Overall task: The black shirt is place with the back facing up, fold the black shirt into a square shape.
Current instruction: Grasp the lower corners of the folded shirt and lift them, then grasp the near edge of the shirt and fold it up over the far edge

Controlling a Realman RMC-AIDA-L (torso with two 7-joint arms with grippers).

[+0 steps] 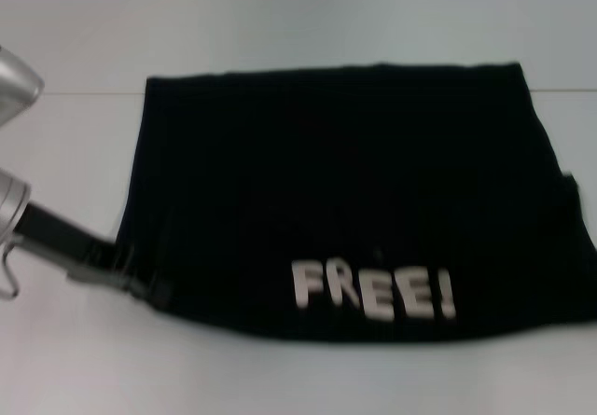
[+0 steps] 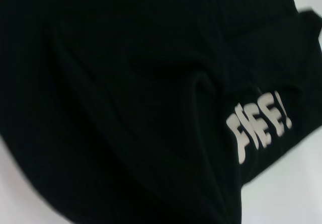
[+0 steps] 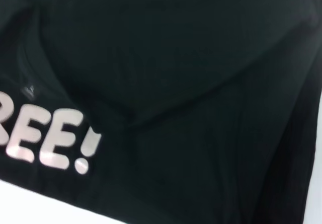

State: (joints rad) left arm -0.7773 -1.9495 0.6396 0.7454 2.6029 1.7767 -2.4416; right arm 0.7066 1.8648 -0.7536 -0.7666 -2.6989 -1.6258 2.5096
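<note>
The black shirt point(image 1: 345, 191) is held up off the white table at its front corners as a broad folded rectangle, with whitish "FREE!" lettering point(image 1: 373, 291) near its front edge. My left gripper point(image 1: 140, 280) reaches in low from the left and meets the shirt's front left corner, where it blends into the dark cloth. The left wrist view is filled by the shirt point(image 2: 126, 98), creased, with the lettering point(image 2: 259, 126) at one side. Close up in the right wrist view, the shirt point(image 3: 191, 83) shows a long crease and part of the lettering point(image 3: 50, 141). My right gripper is out of view.
The white table point(image 1: 280, 378) shows in front of the shirt, to its left and behind it. The shirt's right edge point(image 1: 583, 238) runs to the right border of the head view. My left arm's silver links point(image 1: 14, 89) stand at the far left.
</note>
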